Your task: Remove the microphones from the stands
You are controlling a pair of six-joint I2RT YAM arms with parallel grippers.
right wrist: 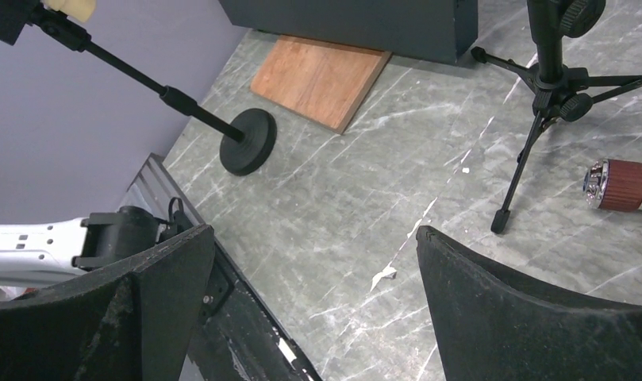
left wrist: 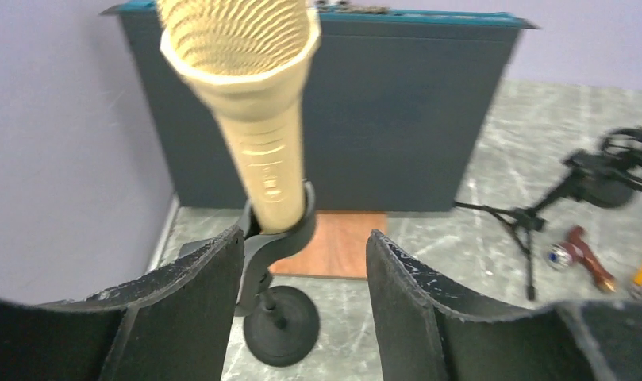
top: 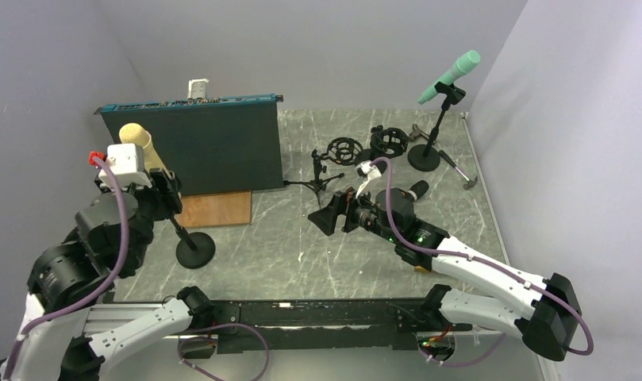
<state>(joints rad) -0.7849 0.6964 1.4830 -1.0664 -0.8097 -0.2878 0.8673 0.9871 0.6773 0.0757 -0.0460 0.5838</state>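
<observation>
Two sets of jaws gape empty: the left gripper (left wrist: 305, 236) faces the yellow microphone (left wrist: 262, 143), tilted in its stand (left wrist: 282, 327); the right gripper (right wrist: 313, 232) idles well apart. Best advance, clamp the handle above the clip (left wrist: 295, 235), pull along its axis

You get bright views under soft, even light from above, with faint shadows on the table (top: 301, 246) in front of the dark panel (top: 192, 147). In your left wrist view the microphone (left wrist: 258, 119) before that panel is blurred, as are things right of it.
</observation>
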